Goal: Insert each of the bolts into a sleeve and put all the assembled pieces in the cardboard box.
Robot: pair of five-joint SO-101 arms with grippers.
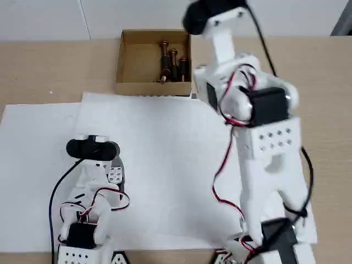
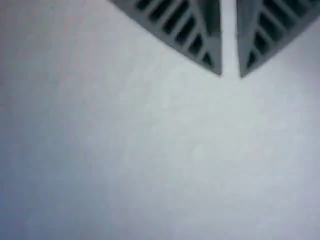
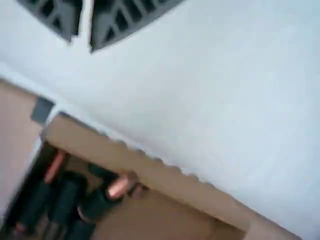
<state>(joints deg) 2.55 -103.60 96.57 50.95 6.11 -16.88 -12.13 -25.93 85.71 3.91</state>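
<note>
Where the two arms stand side by side at the near edge of the wooden worktop (image 1: 49,66), the left arm (image 1: 88,192) is folded back on itself, low over the near left part of a white paper sheet (image 1: 165,159). The right arm (image 1: 267,137) is stretched forward and raised, and in the high view its black wrist camera (image 1: 212,14) appears beyond the far right corner of the cardboard box (image 1: 137,63). Left hand (image 2: 230,74): pointed down at bare paper, its two ribbed fingers (image 2: 190,30) drawn together to a thin slit through which only the sheet shows; clenched on nothing and touching no part. Right hand (image 3: 81,45): likewise closed to a narrow slit and empty, held over the white sheet with the near wall of the box ahead of it. Cardboard box: open-topped, resting on the worktop at the far edge of the sheet. Three assembled pieces (image 1: 174,63) lie inside it, side by side in the right half near the right wall. Each is a copper-coloured bolt (image 1: 164,44) seated in a dark sleeve (image 1: 183,67), long axes running from the far wall toward the near one. From the right wrist the pieces appear past the box wall, well apart from the hand's fingertips.
</note>
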